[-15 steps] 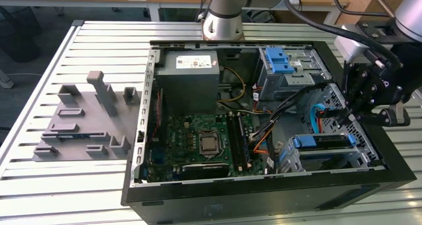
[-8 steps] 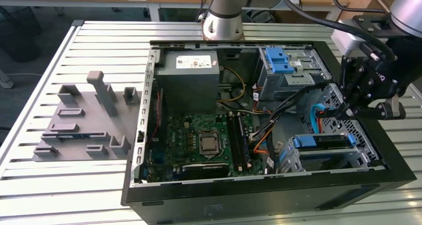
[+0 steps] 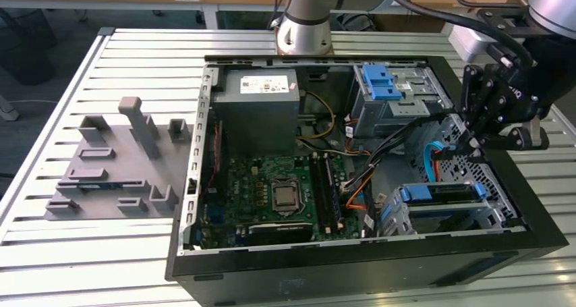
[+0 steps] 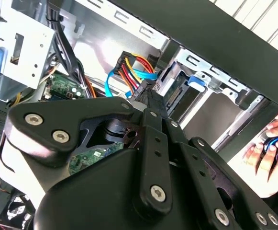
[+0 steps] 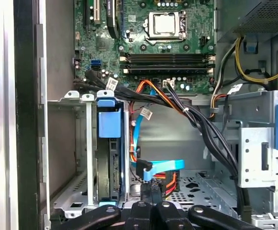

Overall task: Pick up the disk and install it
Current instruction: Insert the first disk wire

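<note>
The disk [image 3: 438, 193] sits upright in the lower drive cage [image 3: 490, 216] at the front corner of the open computer case, on the exterior view's right. Its blue rail and latch [image 5: 109, 124] show at the cage mouth in the first wrist view, and the disk [image 4: 176, 92] also shows in the second wrist view. My gripper [image 3: 471, 144] hangs inside the case just above and behind that cage. Its fingers [image 5: 146, 203] are pressed together, with nothing seen between them. The gripper [image 4: 150, 98] tips reach the blue data plug [image 5: 146, 173] and the coloured power wires [image 4: 131, 64] beside the disk.
The motherboard [image 3: 279, 189], a grey power-supply box [image 3: 261, 101] and an upper cage with blue latches [image 3: 382, 84] fill the case. Black cable bundles [image 5: 201, 124] cross above the cage. A grey fixture [image 3: 112, 165] stands on the slatted table. A person's hand [image 4: 272, 143] is outside the case wall.
</note>
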